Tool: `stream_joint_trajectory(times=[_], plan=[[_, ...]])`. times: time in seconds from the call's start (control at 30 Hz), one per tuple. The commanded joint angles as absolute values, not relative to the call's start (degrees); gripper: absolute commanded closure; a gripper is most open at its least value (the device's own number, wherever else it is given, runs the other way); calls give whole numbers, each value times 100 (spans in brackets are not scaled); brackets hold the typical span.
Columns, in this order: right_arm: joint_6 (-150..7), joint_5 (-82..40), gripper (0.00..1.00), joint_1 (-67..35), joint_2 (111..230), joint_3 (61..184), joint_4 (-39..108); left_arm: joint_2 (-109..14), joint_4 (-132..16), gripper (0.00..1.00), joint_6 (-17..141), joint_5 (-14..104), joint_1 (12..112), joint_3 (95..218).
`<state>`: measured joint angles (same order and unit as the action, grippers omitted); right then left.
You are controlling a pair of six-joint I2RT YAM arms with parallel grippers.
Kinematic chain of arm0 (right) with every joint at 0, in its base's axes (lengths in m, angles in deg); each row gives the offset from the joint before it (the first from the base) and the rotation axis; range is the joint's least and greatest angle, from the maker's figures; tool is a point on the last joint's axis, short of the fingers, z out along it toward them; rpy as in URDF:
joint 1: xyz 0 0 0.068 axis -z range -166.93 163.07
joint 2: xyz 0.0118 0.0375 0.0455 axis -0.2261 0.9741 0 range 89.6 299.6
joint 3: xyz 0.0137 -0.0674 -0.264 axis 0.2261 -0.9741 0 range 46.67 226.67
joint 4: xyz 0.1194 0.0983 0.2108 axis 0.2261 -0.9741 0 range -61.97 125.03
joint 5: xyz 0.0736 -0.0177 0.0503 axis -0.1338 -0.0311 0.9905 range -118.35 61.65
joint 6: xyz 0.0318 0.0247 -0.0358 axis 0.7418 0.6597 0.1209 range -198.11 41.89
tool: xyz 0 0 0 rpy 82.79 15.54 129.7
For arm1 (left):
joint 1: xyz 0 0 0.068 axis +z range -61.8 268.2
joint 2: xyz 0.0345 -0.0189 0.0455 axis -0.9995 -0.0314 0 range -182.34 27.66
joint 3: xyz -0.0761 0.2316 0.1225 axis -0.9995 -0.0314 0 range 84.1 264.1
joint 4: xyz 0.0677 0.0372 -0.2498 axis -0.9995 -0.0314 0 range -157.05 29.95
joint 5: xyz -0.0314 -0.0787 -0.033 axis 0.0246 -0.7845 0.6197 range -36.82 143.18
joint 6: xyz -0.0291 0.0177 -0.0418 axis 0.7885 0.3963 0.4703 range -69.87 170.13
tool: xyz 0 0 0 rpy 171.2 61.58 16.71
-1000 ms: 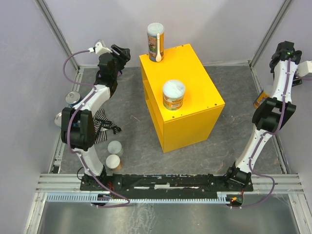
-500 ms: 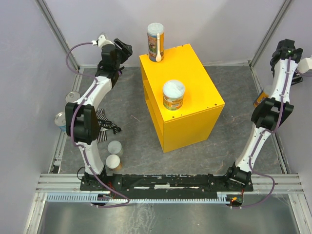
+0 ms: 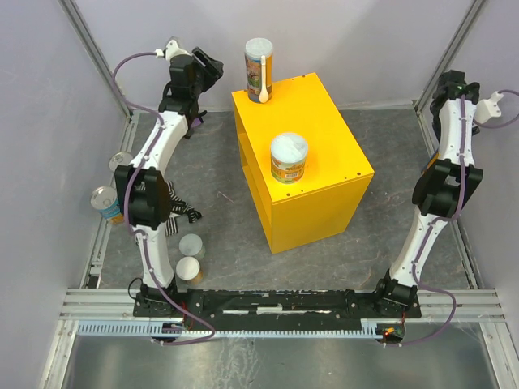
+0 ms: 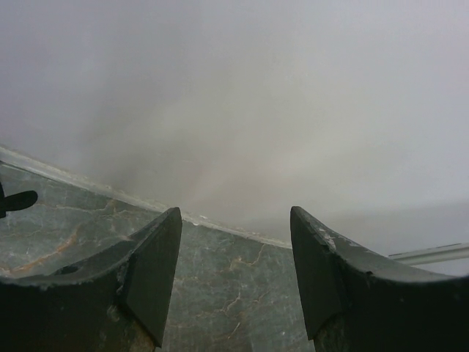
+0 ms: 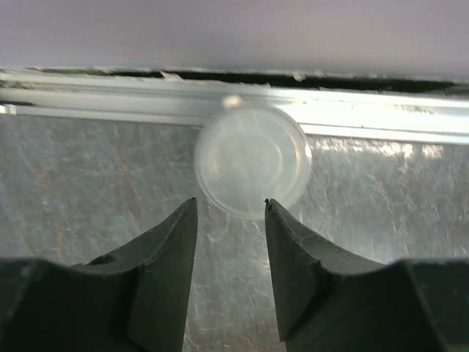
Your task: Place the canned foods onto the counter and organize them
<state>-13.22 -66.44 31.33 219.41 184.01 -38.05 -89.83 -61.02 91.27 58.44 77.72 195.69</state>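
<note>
The yellow counter [image 3: 320, 174] stands mid-floor. On its back left corner is a tall colourful tube [image 3: 259, 68], with a white spoon leaning against it. A short orange tub with a white lid [image 3: 289, 158] also sits on its top. My left gripper [image 3: 208, 66] [image 4: 234, 214] hangs open and empty, high by the back wall. My right gripper [image 3: 448, 87] [image 5: 231, 204] is open above the floor. A pale-lidded can [image 5: 251, 159] stands just past its tips, against the rail. Nothing is between the fingers.
On the left floor are two silver-topped tins [image 3: 105, 201] [image 3: 122, 160], two pale-lidded tubs [image 3: 190, 245] [image 3: 188, 268] and a striped cloth [image 3: 177, 209]. Walls close in the back and sides, and a metal rail [image 5: 366, 110] runs along the right wall.
My left arm has risen and stretched further toward the back wall. My right arm has swung inward, its jaws have narrowed, and it now covers the orange can by the right wall.
</note>
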Motion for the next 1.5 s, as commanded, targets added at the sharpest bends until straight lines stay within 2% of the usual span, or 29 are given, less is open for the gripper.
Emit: stream_joint_trajectory(times=[0.0,0.1,0.23,0.33,0.57,0.73,0.77,1.07,1.47], plan=[[-566,-6879,52,2979,21173,17496,-3547,-9205,-6536,33,9056,5578,7767,20275],[-442,-7050,60,2929,20658,16510,-2748,-9386,-6704,33,9121,5487,7830,20590],[-691,-7161,60,2874,20081,15644,-1690,-9538,-6709,33,9186,5466,7946,20775],[-888,-7409,58,2729,19902,15596,-1744,-9548,-6711,34,9196,5438,8008,20773],[-1315,-7138,39,2677,19737,15564,-2033,-9329,-6506,34,9190,5428,8075,20425],[-1304,-7283,15,2672,19614,15344,-2152,-9249,-6401,33,9185,5410,8074,20295],[-1283,-7287,13,2680,19588,15241,-2091,-9248,-6381,33,9187,5387,8073,20272],[-708,-7881,12,2679,19450,14297,-1564,-9292,-6334,33,9094,5326,8086,20238],[-846,-8580,12,2548,19672,14349,-1503,-9264,-6117,33,9140,5213,8155,19984]])
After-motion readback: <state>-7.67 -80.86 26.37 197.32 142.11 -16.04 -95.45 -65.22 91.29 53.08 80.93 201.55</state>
